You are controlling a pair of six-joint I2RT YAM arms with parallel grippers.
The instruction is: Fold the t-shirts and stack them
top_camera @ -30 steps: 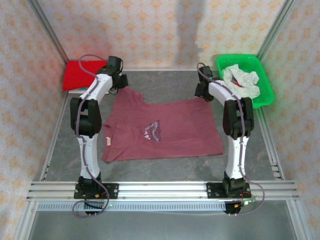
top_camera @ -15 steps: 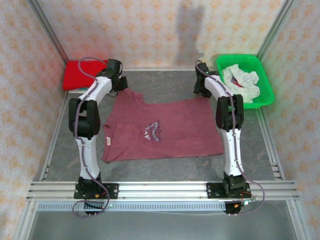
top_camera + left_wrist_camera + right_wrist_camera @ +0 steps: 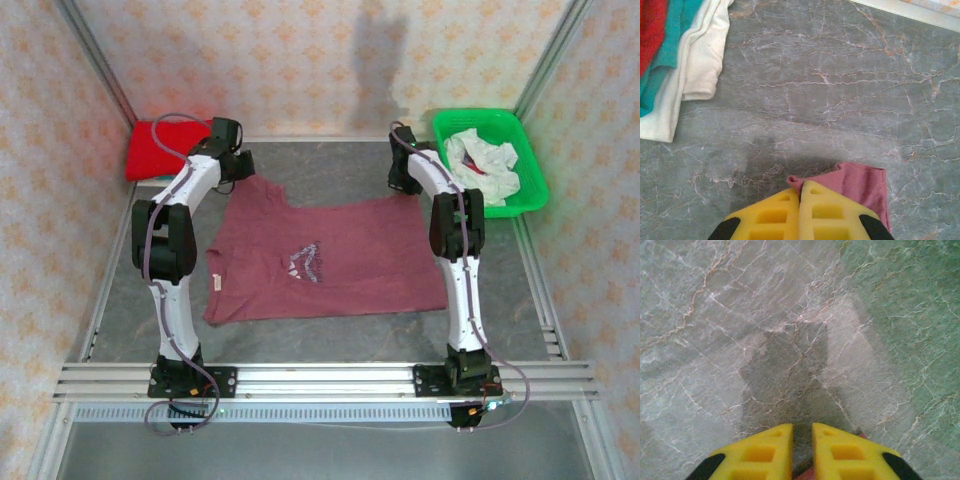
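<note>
Maroon t-shirt, white chest print. Red t-shirt; teal t-shirt; white t-shirt. Green basket. Table: grey, white-veined marbling. Walls: cream, orange floral motif. Left tool, right tool: yellow.

From my station, the grey marble table is my reference. A green plastic basket sits at its far right corner. Aluminium rails run along its near edge, and walls with an orange floral pattern close in its back and sides.
</note>
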